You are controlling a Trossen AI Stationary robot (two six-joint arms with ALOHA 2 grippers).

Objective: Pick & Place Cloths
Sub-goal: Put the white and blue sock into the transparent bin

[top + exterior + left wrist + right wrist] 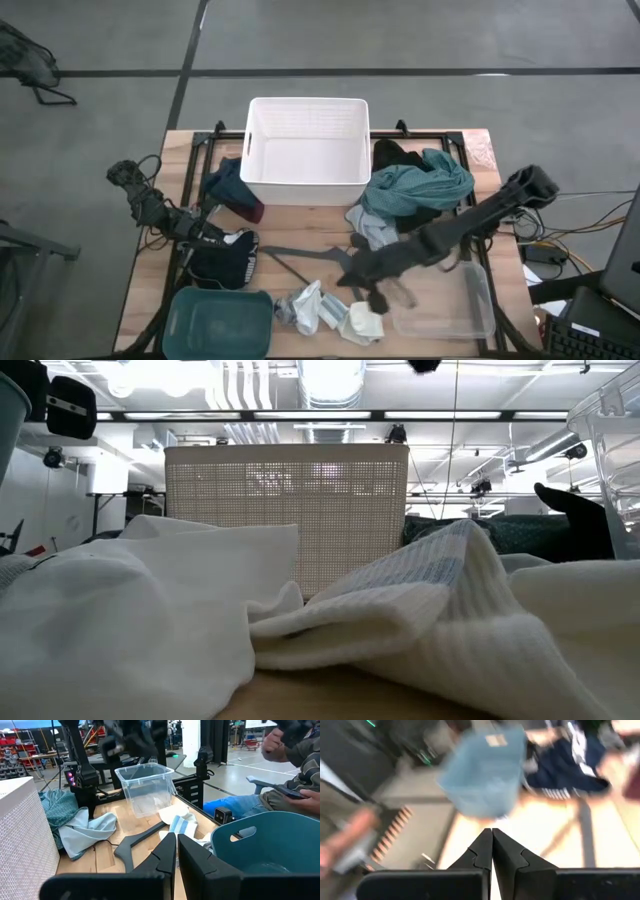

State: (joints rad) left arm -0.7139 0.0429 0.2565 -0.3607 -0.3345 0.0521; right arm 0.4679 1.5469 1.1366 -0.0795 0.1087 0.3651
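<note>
Seen from above, a wooden table [330, 225] strewn with laundry: at far left the left gripper [212, 232] rests low at the table's left edge, its fingers pressed together with nothing between them, just beside a dark navy garment with white print [228, 258]. Behind that, a maroon and navy bundle [232, 190] lies against the left wall of the white basket [307, 150], which stands at the back centre with no cloth visible inside. At the near left corner sits a teal tub [218, 322]. A grey hanger [300, 258] lies flat near the middle of the table, and small white and pale-blue pieces [325, 310] are heaped at the near edge, filling the foreground of the low view. Right of the basket, a teal cloth [420, 185] is piled over a black garment [395, 155], with a pale-blue piece [375, 230] just in front of it. The right gripper [378, 297] hangs over the near centre, between the white pieces and a clear plastic bin [450, 300]; its fingers are closed tight and hold nothing. In the left wrist view a seated person in jeans [280, 785] shows beyond the table
</note>
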